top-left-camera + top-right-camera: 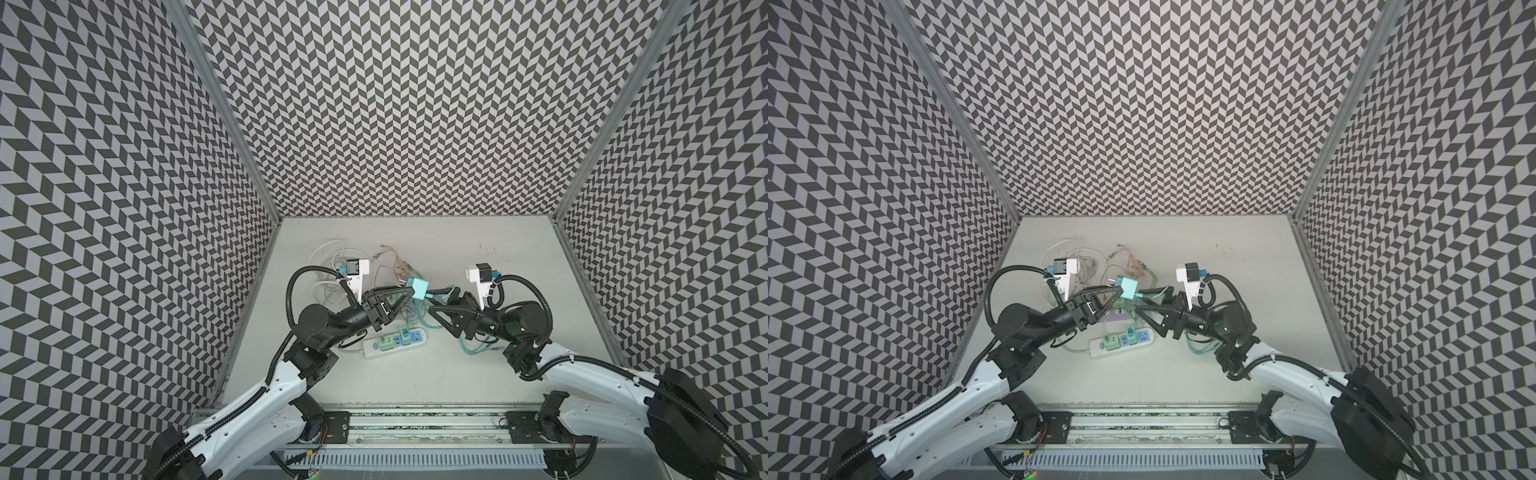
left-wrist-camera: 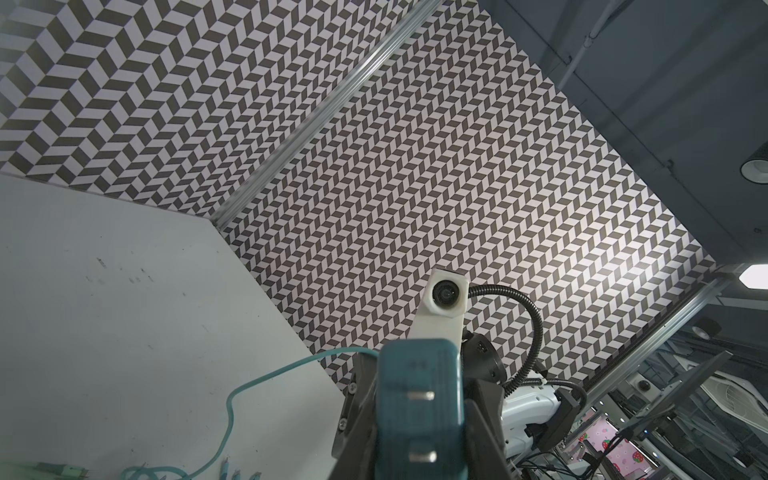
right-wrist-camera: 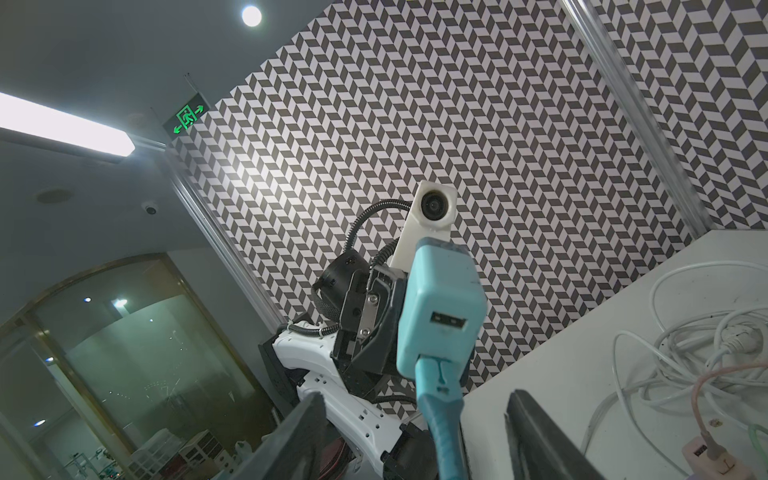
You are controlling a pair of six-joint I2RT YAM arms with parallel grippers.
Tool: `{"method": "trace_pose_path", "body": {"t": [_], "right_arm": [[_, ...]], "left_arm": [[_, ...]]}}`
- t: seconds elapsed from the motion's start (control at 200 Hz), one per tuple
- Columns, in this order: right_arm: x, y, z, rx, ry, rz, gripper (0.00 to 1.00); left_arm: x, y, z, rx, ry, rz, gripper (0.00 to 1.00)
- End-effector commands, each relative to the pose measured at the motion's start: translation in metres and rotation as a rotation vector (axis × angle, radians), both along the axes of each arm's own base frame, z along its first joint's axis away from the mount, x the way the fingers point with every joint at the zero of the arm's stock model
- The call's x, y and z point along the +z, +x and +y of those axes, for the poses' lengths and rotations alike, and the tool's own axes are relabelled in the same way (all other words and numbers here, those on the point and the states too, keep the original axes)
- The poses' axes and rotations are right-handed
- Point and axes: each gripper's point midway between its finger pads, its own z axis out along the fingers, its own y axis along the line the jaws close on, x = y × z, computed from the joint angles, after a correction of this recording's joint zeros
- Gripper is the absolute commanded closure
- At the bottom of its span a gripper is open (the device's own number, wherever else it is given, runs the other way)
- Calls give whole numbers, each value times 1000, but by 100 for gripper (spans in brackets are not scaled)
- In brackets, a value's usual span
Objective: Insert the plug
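My left gripper (image 1: 410, 293) clamps the teal charger (image 1: 419, 287); at its three o'clock, my right gripper (image 3: 415, 397) gapes around the cable (image 3: 442, 436).

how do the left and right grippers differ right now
The left gripper is shut on the teal charger; the right gripper is open, holding nothing. The left's fingers press the charger's sides; the right's stand clear either side of its cable. Both are raised off the table, facing each other.
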Motion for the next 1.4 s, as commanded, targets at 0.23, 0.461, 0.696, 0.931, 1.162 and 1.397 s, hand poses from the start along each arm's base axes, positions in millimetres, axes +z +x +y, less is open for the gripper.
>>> {"method": "trace_pose_path", "body": {"t": [0.23,0.461,0.696,0.931,1.162,1.397], "right_arm": [[30,11,6,-30,55,-41,37],[30,16,11,-30,32,-30,44],[26,17,19,-9,-4,-24,56],[25,15,19,-10,-27,-36,76],[25,19,9,-82,-52,-50,82],[24,40,1,-197,-244,-120,83]], "left_arm": [[0,-9,0,-10,2,-31,100],[-6,-9,0,7,25,-26,100],[-12,-5,-1,25,60,-15,100],[-20,-1,-2,46,114,2,95],[-21,5,10,129,167,15,56],[-32,6,24,184,234,42,31]]}}
